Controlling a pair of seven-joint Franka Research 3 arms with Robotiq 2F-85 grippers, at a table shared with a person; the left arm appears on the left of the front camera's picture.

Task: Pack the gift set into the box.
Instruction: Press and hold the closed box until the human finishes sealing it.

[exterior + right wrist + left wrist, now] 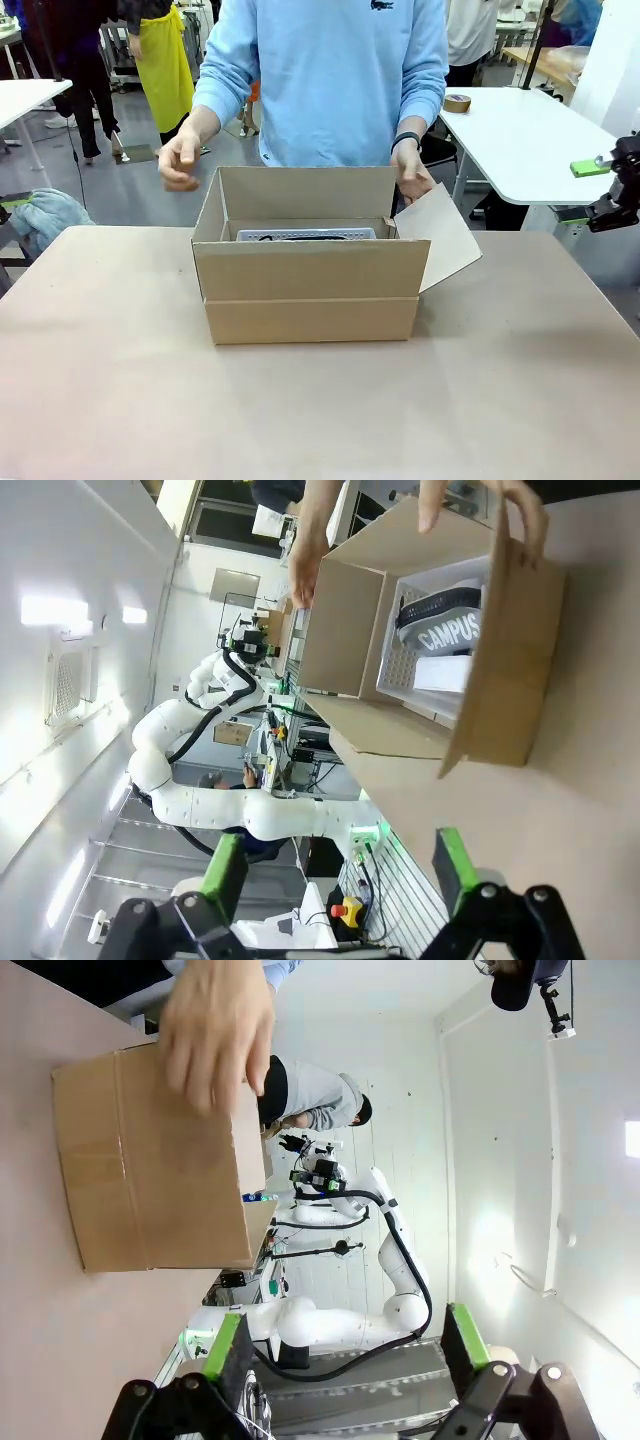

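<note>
1. Tabletop [300, 420]: beige, carries the box at its middle.
2. Person: stands at the far side. One hand [180, 160] is loosely curled above the box's far corner. The other hand [412, 175] is at the splayed side flap [440, 235].
3. Box [310, 285]: brown corrugated carton, all flaps open. The near and far flaps stand upright, and one side flap leans outward.
4. Gift set [440, 630]: already inside the box, lying low against the bottom. Pale casing with a dark item under glossy wrap. From the front, its top edge shows just behind the near flap.
5. Left tool [343, 1350]: released, green pads spread, nothing between them. Held well back from the box.
6. Right tool [338, 870]: released, likewise empty. Off to the side of the tabletop, well apart from the box.

Hazards, as judged:
- Both of the person's hands are at the flaps, so a tool reaching in now could strike or pinch them.
- The box looks light, and a push on an upright flap may slide or tip it.
- If the set lies crooked, the flaps may not fold flat.
- The glossy wrap would slip if it had to be regrasped.
</note>
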